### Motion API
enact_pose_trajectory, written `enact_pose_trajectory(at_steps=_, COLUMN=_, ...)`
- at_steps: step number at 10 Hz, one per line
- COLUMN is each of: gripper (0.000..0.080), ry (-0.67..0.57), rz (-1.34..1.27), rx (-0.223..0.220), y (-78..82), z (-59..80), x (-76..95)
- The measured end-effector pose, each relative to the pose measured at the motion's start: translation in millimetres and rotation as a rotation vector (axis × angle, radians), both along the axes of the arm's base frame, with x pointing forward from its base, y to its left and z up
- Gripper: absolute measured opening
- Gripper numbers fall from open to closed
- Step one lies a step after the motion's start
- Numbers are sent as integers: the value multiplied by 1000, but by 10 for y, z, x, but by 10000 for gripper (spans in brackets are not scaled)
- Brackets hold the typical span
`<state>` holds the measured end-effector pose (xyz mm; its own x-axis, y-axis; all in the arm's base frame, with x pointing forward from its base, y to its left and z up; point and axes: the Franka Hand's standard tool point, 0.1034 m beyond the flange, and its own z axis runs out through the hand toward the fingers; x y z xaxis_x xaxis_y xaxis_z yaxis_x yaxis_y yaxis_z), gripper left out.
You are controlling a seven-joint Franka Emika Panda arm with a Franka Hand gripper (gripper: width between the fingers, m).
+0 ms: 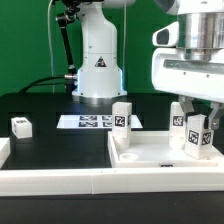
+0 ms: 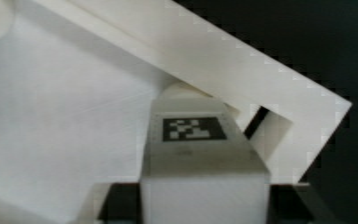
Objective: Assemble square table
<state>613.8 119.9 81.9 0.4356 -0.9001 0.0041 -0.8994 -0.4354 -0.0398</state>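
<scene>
Because the gripper (image 1: 200,117) housing is running off the exterior view's right edge, only its left part is showing; in the wrist view the fingers (image 2: 123,208) are reading as dark, blurred strips. They are clamping the held leg (image 1: 198,138) near its top; it is hanging upright, tag outward, over the square tabletop (image 1: 150,156) near the corner on the exterior view's right; whether its base is touching the slab is not resolving. Two standing legs (image 1: 122,116) are occupying the far corners; a loose leg (image 1: 21,126) is lying well apart.
</scene>
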Motion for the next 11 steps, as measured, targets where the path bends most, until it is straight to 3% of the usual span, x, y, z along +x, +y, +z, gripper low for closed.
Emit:
enact_pose_trajectory(at_steps=5, gripper=291, ry=5, rz=-235, rx=18, y=3, z=-1, x=-1)
enact_pose_trajectory(at_steps=6, gripper=367, ry=4, rz=-213, rx=17, y=6, z=-2, x=-1)
enact_pose_trajectory(at_steps=7, gripper=504, ry=3, rz=-174, rx=16, y=11, z=-1, x=-2)
enact_pose_trajectory(at_steps=8, gripper=504, ry=1, rz=-122, rx=16, y=36, z=9, x=0)
enact_pose_trajectory(at_steps=9, gripper=622, ry=-14, rz=-49, rx=14, y=53, z=11, x=16)
enact_pose_trajectory(at_steps=11, gripper=641, ry=-35, rz=136, rx=9, y=98, z=-5, x=16)
